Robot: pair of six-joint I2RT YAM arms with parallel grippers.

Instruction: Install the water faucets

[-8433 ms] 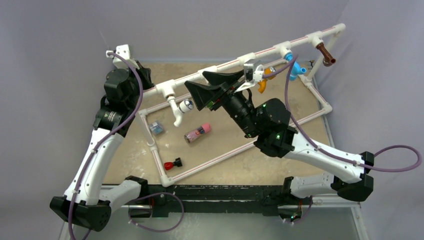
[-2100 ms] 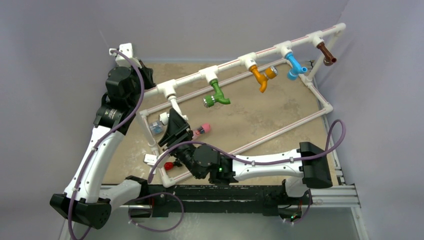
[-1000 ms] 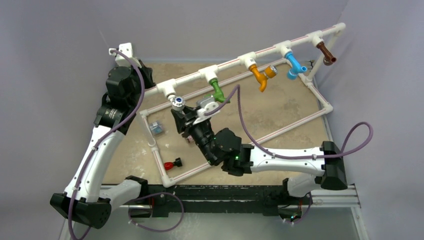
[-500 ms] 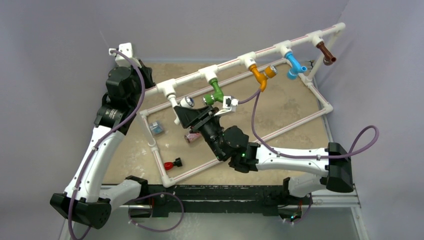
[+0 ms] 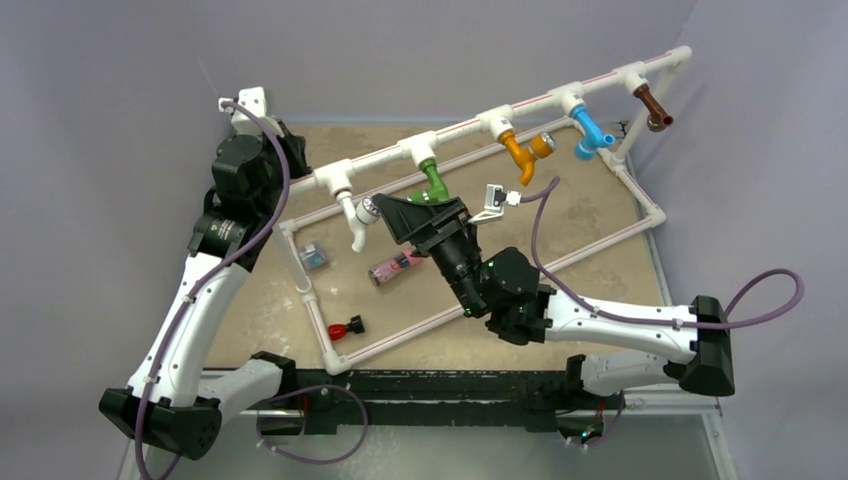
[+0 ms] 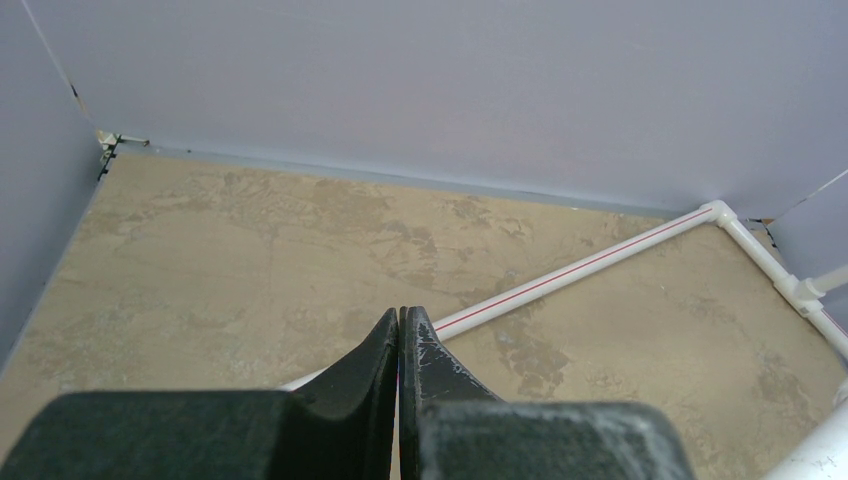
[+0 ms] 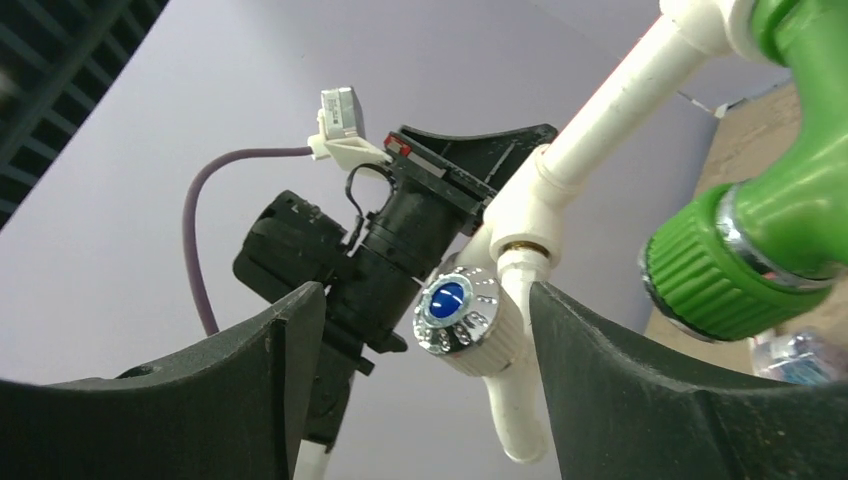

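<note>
Right tool (image 7: 425, 295) spread wide, mottled tan tabletop (image 5: 600, 200), plain lilac walls (image 5: 400, 50)

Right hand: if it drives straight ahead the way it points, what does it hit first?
Most likely the white faucet: its chrome knob sits dead ahead, centred in the gap of the open right hand. The green faucet is off to the side. Exact depth is unclear.
</note>
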